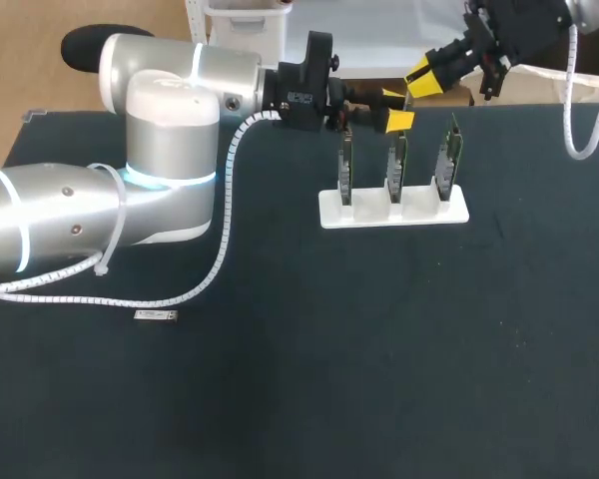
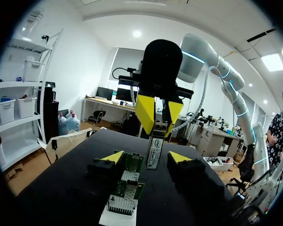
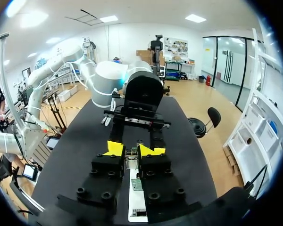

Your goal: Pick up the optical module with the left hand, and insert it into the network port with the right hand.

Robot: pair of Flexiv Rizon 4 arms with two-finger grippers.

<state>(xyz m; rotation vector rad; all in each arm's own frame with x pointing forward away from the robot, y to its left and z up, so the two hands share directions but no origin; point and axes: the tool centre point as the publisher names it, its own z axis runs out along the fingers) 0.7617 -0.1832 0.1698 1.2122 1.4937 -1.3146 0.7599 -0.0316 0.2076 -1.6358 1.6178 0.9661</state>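
Right tool (image 2: 160, 123) tight on optical module (image 2: 153, 151)

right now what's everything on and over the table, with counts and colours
optical module: one, silver, hanging from the right pincer above the boards
circuit boards: three, green, upright in the stand
stand: one, white, far middle of the table
small metal piece: one, silver, lying flat near the left arm's cable
table: one, dark
left pincer: one, yellow tips, open, either side of the module
right pincer: one, yellow tips, shut on the module
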